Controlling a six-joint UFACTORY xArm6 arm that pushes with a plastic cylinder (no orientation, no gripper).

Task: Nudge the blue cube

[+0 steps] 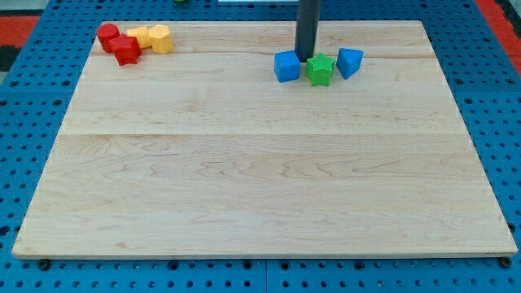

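The blue cube [286, 66] sits near the view's top, right of centre, on the wooden board [260, 179]. My tip [306, 58] is the lower end of a dark rod coming down from the view's top. It stands just right of the cube's upper right corner and just above the green star-shaped block [321, 70]. I cannot tell if it touches either. A second blue block [349, 62], wedge-like, lies right of the green one.
At the view's top left, two red blocks [118, 44] and two yellow blocks [152, 37] are clustered together. The board lies on a blue pegged mat [24, 106], with a red strip at the top corners.
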